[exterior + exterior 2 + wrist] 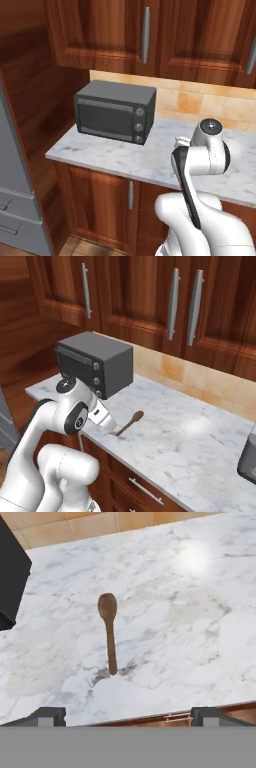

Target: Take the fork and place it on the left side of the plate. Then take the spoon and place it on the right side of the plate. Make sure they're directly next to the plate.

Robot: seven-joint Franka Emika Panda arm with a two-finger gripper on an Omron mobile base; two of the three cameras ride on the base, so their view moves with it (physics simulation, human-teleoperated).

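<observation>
Your hand [128, 714] hangs above the front edge of the marble bench [200, 622], its two fingertips [49, 714] spread as wide as they go, with nothing between them. The spoon [108, 631] lies flat on the bench ahead of the hand, bowl pointing toward the tiled back wall and handle pointing back at you; from the right base camera the same spoon [130, 422] sits just beyond the hand, near the bench's front edge and to the right of the dark toaster oven [95, 363]. Hand and spoon are apart; no contact is made.

Neither the fork nor the plate can be located on the stretch of bench your cameras cover, so you cannot confirm that the fork has been laid to the plate's left. Judged from the present layout, the spoon is not yet picked up and its placement on the plate's right side remains entirely to do.

The likely step in hand is an approach to the spoon: you would need to lower over the slim handle and close on it.
</observation>
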